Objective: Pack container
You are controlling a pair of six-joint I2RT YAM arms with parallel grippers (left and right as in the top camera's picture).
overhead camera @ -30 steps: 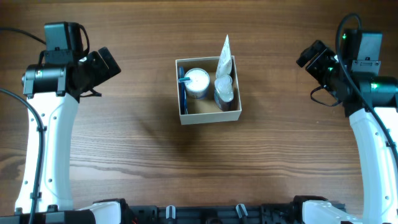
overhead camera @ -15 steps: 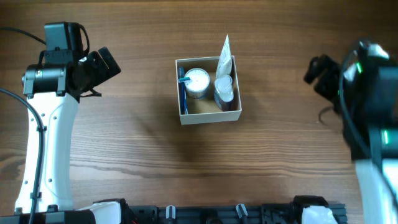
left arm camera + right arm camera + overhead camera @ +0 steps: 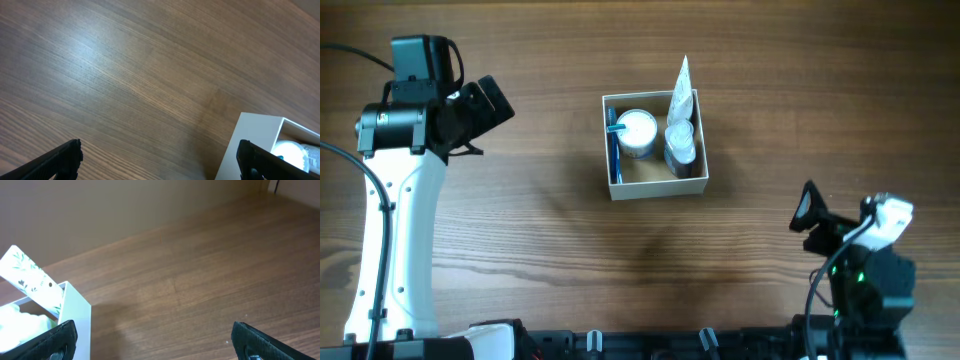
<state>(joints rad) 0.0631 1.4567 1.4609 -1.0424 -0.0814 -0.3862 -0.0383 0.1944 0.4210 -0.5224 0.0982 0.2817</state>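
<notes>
At the left of the wooden tabletop [image 3: 520, 230], the left gripper [image 3: 492, 101] hangs over bare wood, well apart from everything. The left wrist view shows its jaws spread wide with nothing between them. The container [image 3: 658, 187] sits near the middle of the tabletop. Inside it, a blue stick-like item [image 3: 613, 150] lies along the left wall. Beside that are a white-lidded jar [image 3: 638, 128] and then a clear bottle [image 3: 681, 143]. A white leaf-printed packet [image 3: 682, 82] leans up over the far right corner. At the near right, the right gripper [image 3: 808, 215] points toward the far side, jaws wide, holding nothing.
</notes>
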